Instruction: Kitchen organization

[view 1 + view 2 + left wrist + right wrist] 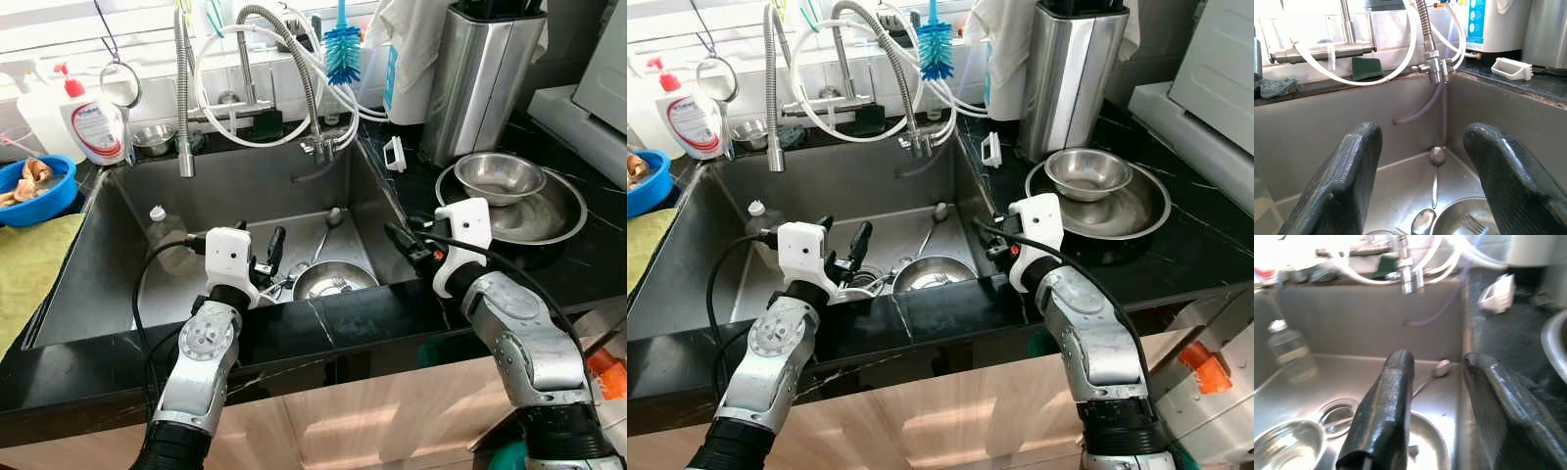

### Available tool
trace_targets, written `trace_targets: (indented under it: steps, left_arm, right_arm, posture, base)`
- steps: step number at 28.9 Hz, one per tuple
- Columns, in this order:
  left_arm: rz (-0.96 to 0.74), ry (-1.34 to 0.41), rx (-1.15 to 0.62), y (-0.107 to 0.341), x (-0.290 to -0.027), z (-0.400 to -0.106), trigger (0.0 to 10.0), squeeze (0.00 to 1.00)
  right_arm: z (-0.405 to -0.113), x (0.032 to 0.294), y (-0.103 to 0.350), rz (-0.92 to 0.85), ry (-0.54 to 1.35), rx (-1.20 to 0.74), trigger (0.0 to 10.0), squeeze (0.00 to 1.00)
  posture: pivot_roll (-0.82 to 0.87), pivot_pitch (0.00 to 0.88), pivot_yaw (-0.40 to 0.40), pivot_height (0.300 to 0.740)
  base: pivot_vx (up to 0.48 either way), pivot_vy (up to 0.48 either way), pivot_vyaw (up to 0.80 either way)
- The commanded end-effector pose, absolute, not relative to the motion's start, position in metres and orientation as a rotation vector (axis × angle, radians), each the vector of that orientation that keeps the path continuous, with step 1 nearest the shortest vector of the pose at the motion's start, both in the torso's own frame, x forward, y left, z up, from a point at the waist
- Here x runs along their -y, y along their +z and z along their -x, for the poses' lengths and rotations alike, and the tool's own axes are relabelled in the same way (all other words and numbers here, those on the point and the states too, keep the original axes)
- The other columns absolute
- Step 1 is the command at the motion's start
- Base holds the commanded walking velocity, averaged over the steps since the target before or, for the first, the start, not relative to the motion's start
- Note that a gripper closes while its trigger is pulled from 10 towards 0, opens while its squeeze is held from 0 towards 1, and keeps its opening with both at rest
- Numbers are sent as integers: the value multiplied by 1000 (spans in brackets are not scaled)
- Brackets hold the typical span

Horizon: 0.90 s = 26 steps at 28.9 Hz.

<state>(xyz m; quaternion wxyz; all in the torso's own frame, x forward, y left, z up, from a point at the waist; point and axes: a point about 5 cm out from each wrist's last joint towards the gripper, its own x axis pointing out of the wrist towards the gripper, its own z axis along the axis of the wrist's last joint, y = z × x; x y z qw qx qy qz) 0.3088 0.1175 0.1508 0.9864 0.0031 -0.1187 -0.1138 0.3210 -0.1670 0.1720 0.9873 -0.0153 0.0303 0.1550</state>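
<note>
**Over the sink: both claws wide, nothing held**

Above the near edge of the sink point(118, 294), items run left to right as follows.

- Blue bowl point(39, 191), one, on the surface left of the basin.
- Spray bottle point(93, 122), one, on the back ledge.
- Clear bottle point(167, 235), one, standing inside the basin at its left.
- Left claw point(263, 262), fingers spread wide and holding nothing, hovering over the basin's front.
- Steel bowl in the basin point(333, 279), one clearly seen, with a fork in it; the right wrist view suggests a second bowl beside the drain.
- Long spoon point(328, 230), one, lying toward the back corner.
- Right claw point(407, 245), fingers apart and holding nothing, at the basin's right wall.
- Steel bowls on the right surface point(500, 176), two, the smaller nested in the larger.

Judgement: the step looks like reaching in for the dishes. Best taken by lowering the left claw onto the bowl's rim, one finger inside, clear of the loose cutlery.
</note>
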Motion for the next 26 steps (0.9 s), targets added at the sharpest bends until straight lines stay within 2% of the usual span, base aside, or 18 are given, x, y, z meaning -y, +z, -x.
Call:
trace_targets:
  steps: [1,3,9,18,26]
  left_arm:
    - [-28,-227,229,148,-120,-309,10000,0]
    - [-29,-231,228,148,-120,-309,10000,0]
    - [-30,-236,229,149,-120,-309,10000,0]
    - [-30,-240,222,148,-118,-309,10000,0]
    - [-36,-231,221,149,-121,-310,10000,0]
  right_arm:
    - [-322,171,189,32,254,19,10000,0]
    - [-320,179,199,27,186,62,10000,0]
    - [-315,185,199,43,141,52,10000,0]
    - [-318,196,180,23,36,-52,10000,0]
    - [-319,196,177,-27,18,-72,10000,0]
  posture:
    - [-117,0,71,740]
    - [-116,0,73,740]
    - [-120,0,77,740]
    - [-115,0,76,740]
    - [-116,0,75,740]
  base:
    - [0,0,0]
    - [0,0,0]
    - [0,0,0]
    - [0,0,0]
    - [0,0,0]
